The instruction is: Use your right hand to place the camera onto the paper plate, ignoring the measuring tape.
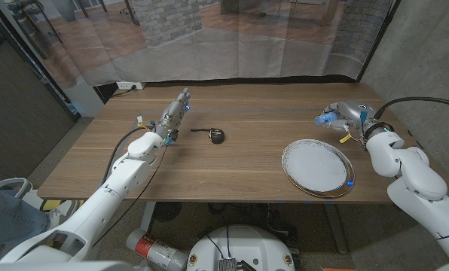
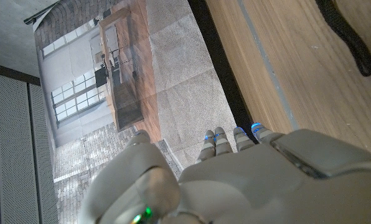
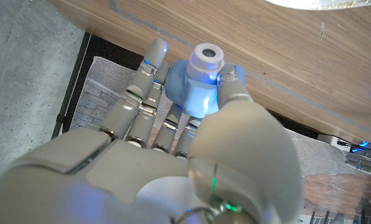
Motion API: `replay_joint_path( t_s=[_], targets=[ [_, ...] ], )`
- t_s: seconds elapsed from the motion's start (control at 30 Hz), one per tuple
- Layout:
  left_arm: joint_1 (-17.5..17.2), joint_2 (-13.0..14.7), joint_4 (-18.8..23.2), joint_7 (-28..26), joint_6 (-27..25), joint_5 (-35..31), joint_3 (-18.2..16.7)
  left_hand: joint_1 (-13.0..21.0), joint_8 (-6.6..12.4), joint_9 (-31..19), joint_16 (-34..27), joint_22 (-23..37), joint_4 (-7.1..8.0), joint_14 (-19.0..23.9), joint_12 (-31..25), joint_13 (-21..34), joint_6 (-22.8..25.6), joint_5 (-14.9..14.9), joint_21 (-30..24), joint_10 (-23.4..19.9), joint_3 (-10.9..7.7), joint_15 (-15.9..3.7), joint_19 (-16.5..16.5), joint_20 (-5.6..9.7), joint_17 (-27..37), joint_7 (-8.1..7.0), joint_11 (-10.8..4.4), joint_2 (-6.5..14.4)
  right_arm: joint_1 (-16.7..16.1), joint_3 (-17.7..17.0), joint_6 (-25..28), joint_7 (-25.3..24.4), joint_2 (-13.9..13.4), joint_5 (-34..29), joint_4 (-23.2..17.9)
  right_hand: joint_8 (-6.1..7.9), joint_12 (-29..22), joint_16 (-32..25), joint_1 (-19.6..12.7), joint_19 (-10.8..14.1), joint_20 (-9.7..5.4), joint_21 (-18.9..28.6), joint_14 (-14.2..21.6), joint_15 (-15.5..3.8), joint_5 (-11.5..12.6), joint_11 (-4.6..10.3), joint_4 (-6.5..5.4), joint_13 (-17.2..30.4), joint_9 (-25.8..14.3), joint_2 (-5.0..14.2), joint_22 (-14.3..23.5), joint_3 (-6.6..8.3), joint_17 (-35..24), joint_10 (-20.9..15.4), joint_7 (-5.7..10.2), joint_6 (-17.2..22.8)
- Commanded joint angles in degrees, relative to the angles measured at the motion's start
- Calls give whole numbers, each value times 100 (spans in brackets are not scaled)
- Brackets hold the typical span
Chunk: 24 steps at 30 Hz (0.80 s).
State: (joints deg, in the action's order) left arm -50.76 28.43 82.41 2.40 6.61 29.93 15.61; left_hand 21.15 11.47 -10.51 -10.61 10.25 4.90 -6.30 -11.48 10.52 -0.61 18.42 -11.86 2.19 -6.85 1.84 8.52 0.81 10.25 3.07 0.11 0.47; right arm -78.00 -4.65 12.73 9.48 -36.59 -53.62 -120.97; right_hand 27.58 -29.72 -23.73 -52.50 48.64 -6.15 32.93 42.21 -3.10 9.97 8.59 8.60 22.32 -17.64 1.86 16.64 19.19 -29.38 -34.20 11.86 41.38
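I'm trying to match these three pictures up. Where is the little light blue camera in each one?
Head view: the small light blue camera sits in the right hand, near the wooden table's far right corner, beyond the white paper plate.
Left wrist view: I can't find it; the left hand holds nothing.
Right wrist view: it is gripped between the fingers, round lens showing.
Shared landmark: the wooden tabletop.

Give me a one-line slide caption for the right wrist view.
Right hand grips the small blue camera over the wooden table, paper plate edge nearby.
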Motion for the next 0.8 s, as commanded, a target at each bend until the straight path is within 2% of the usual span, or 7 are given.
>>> replay_joint_path(
  t_s=[0.03,0.8],
  targets=[
    [18,-28,10,-29,-15,-26,40,24,-6,-25,-18,32,-4,-19,-18,23,43,-6,7,-15,21,-27,9,21,26,24,1,52,-282,-205,-174,18,123,-45,-171,169,-30,13,-419,-40,-351,64,199,-874,37,-17,-33,28,-397,457,11,22,-24,-82,42,183],
    [159,-97,-71,-26,-98,-84,152,33,-10,-25,-16,32,-7,-23,-17,24,38,-13,10,-18,41,-26,15,21,26,22,0,63,-804,-542,-513,9,431,-74,-481,176,-1,31,-439,-83,-351,171,214,-873,43,-13,-31,63,-398,462,19,25,-66,-135,41,180]
  ],
)
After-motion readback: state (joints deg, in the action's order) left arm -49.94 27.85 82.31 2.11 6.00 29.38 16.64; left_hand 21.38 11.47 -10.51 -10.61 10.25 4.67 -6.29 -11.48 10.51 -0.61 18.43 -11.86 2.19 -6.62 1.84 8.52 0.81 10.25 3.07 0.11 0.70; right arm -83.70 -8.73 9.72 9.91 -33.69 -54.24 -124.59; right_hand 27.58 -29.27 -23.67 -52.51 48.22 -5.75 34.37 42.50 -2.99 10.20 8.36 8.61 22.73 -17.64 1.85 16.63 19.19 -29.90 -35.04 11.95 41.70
